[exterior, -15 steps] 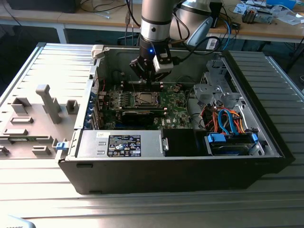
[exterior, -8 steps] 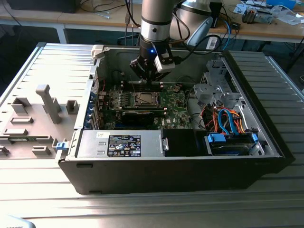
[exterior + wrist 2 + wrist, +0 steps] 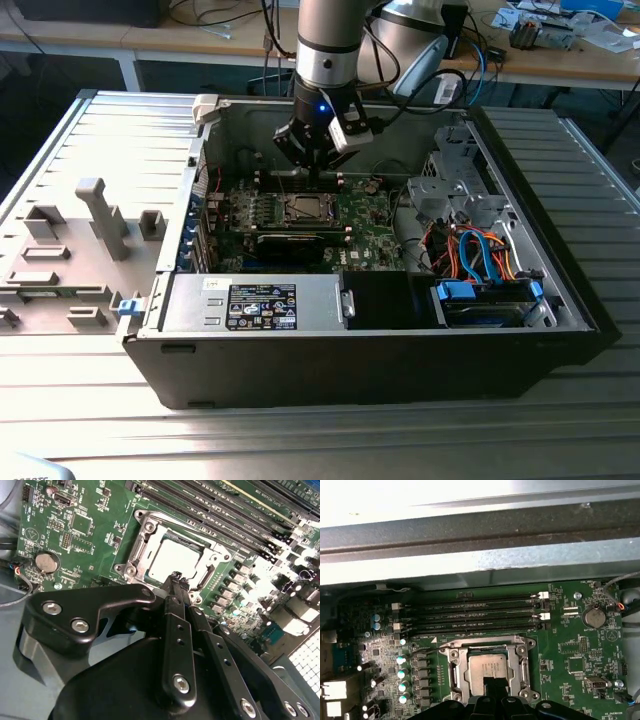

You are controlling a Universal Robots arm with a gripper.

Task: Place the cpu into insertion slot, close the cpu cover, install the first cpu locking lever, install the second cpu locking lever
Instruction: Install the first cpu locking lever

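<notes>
Gripper (image 3: 176, 577) hung from my arm inside the open computer case (image 3: 560, 300), its two black fingertips drawn close together and holding nothing, poised above the socket. From there I list the parts from largest to smallest.

Case: lying on its side on the ribbed metal table (image 3: 90, 380), with the power supply (image 3: 255, 303) along its front wall in the exterior view and a drive bay with blue and orange cables (image 3: 480, 250) toward the exterior view's right.

Motherboard (image 3: 580, 645): green, flat on the case floor, with long black memory slots (image 3: 470, 615) running between the socket and the case wall.

Insertion slot (image 3: 487, 667): square socket with a metal rim, mid-board, directly below the gripper.

Cpu cover (image 3: 145, 545): silver frame lying flat over the socket, its centre window open.

Cpu (image 3: 172, 560): silvery-tan top showing through that window, seated in the socket; the fingertips overlapped its edge in both wrist views, and I could not tell whether they touched it.

Coin cell battery (image 3: 46, 561): round, on the board, well apart from the socket.
</notes>
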